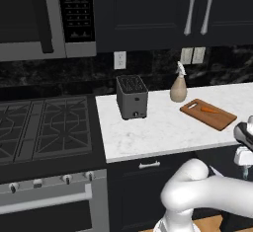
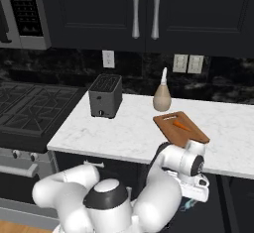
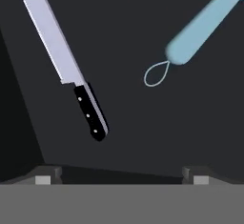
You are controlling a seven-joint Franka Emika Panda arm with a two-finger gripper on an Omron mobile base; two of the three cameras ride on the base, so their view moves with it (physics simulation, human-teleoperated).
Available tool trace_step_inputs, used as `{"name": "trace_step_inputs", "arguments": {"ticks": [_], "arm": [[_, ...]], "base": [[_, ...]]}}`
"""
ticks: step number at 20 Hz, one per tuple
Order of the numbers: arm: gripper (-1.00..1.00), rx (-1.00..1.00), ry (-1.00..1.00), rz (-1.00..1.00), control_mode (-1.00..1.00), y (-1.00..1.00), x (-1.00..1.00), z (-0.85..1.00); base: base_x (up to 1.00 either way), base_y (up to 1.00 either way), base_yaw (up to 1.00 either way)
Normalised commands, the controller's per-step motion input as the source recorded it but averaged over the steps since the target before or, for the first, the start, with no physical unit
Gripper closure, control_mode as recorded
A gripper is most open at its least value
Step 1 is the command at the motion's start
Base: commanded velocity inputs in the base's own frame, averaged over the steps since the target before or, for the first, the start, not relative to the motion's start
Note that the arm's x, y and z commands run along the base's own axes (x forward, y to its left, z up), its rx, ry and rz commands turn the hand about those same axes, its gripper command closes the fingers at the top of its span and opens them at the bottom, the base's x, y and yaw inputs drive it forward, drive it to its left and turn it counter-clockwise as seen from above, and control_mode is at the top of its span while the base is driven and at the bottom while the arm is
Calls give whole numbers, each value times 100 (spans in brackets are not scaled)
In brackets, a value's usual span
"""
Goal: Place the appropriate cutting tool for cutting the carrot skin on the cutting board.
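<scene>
Two utensils: steel black-handled knife (image 3: 71, 66), pale-blue looped peeler (image 3: 200, 27).

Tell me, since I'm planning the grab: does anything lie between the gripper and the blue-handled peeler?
Nothing visible does: the peeler lies clear ahead of the open gripper; the knife lies apart, to one side.

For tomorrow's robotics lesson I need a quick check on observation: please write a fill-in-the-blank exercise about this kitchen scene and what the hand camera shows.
1. The carrot lies on the ____ board.
2. Left of the spray bottle, the counter carries a ____.
3. In the hand view, the knife has a ____ handle with rivets.
4. In the hand view, the other tool, a peeler, has a light ____ handle.

Missing words: cutting; toaster; black; blue
</scene>
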Motion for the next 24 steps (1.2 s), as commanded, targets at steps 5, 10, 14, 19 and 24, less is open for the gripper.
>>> {"name": "trace_step_inputs", "arguments": {"ticks": [5,10,14,19,24], "arm": [[-100,0,-20,-12,-100,-7,20,-19],[-100,-2,-8,-20,-100,-3,5,-41],[-100,-2,0,-27,-100,-14,32,-30],[-100,0,3,-21,-100,-27,48,-31],[-100,-1,9,-12,-100,-32,37,-39]], "base": [[0,0,0],[0,0,0],[0,0,0],[0,0,0],[0,0,0]]}}
